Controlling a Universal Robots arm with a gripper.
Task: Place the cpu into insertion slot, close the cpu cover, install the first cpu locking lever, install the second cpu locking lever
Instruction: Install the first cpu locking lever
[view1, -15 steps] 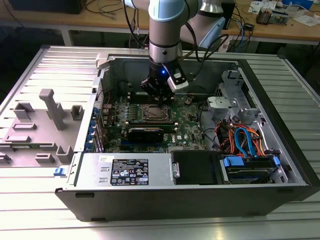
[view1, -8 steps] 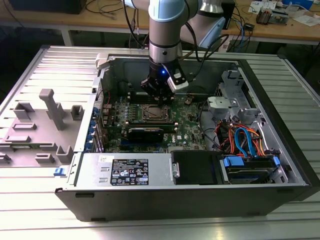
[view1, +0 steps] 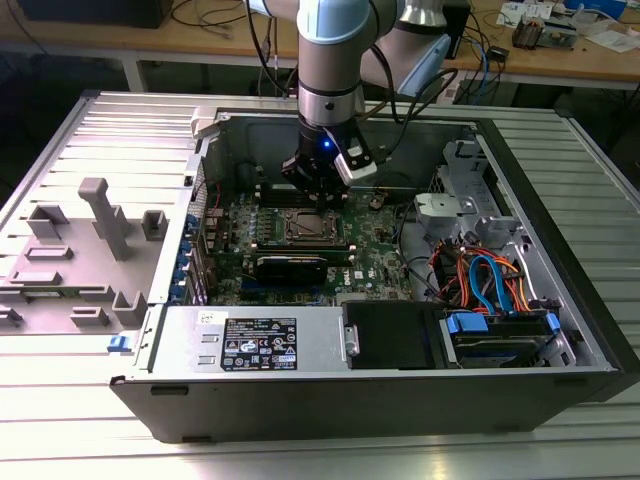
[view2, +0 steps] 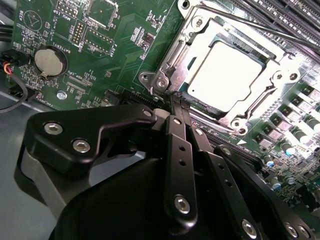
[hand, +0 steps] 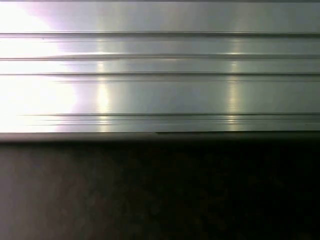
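Black screwed fingers (view2: 175, 130), pale-blue-jointed arm (view1: 330, 40)

Cpu (view2: 225, 75) seated under closed cpu cover (view2: 192, 37).

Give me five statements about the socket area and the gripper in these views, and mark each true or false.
1. The cpu lies flat in the insertion slot. True.
2. The cpu cover stands open, tilted up off the chip. False: the frame lies flat around the chip, whose top shows through its window.
3. The gripper has its fingertips together by a corner of the socket. True.
4. The gripper is lifting the coin battery off the board. False: the battery sits in its holder on the green board, apart from the fingertips.
5. In the exterior view the arm reaches over the blue cables. False: it comes down over the socket, to the exterior view's left of them.
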